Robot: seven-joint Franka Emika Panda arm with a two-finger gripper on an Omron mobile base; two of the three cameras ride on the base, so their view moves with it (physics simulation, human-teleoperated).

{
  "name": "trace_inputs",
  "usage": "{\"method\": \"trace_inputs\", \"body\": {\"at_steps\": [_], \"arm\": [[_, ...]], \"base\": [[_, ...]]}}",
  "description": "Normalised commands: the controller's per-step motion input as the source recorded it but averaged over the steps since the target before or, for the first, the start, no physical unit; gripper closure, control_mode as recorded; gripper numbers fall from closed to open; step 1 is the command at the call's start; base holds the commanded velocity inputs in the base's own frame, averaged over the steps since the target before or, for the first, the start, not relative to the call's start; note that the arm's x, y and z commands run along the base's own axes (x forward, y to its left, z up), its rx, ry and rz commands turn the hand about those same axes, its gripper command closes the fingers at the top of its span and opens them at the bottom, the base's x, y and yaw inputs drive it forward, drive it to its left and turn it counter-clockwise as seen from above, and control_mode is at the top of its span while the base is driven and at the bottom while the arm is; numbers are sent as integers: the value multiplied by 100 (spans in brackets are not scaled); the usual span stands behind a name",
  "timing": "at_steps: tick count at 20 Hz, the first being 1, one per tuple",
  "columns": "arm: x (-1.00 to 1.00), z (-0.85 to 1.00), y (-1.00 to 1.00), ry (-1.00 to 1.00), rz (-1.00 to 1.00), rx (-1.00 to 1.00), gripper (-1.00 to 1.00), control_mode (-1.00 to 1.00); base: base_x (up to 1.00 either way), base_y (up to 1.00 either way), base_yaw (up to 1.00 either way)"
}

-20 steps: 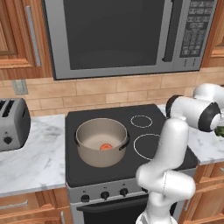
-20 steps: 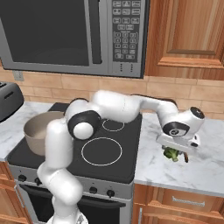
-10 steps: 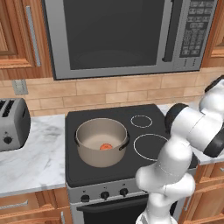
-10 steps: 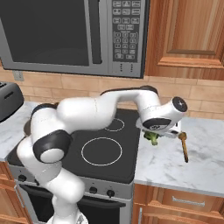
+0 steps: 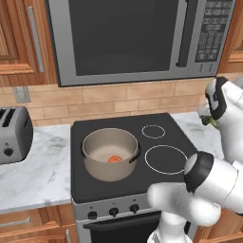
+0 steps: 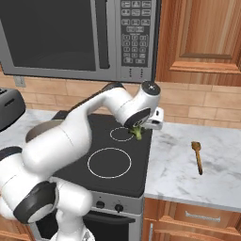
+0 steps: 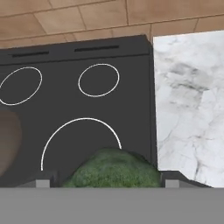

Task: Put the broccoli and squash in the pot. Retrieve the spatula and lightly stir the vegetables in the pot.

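Right base view: the claw (image 6: pixel 137 130) hangs over the right edge of the stove (image 6: pixel 94 179), just by the small back ring.
Claw: its two fingers are closed around the broccoli (image 6: pixel 137 133), one on each side, set wide apart because the piece is fat.
Broccoli: up in the air over the stove, a green lump poking out under the white hand. In the hand view it sits low between the finger tips (image 7: pixel 114 169).
How the broccoli may feel: I think it is light and bumpy, a bit soft on top. A gentle squeeze across its middle looks like enough. Too hard a squeeze could crush it or make it pop out.
Pot (image 5: pixel 110 153): on the front left part of the stove, well apart from the claw.
Squash (image 5: pixel 114 159): already lying on the pot's pale floor, small and orange.
Spatula (image 6: pixel 198 156): flat on the white counter to the right of the stove, well apart from it. It looks thin, stiff and light. The long straight handle is the best place to grab it, near the middle.
Left to do: the broccoli is not in the pot yet.
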Motion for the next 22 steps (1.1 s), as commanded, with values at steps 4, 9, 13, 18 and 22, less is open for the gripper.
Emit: {"method": "trace_inputs", "body": {"at_steps": [4,9,13,18,22], "arm": [[0,10,100,0,0,-9,100,-100],[0,0,100,0,0,-9,100,-100],[0,0,100,0,0,-5,100,-100],[0,9,100,0,0,-5,100,-100],[0,2,100,0,4,0,100,-100]], "base": [[0,0,0],[0,0,0],[0,0,0],[0,0,0],[0,0,0]]}}
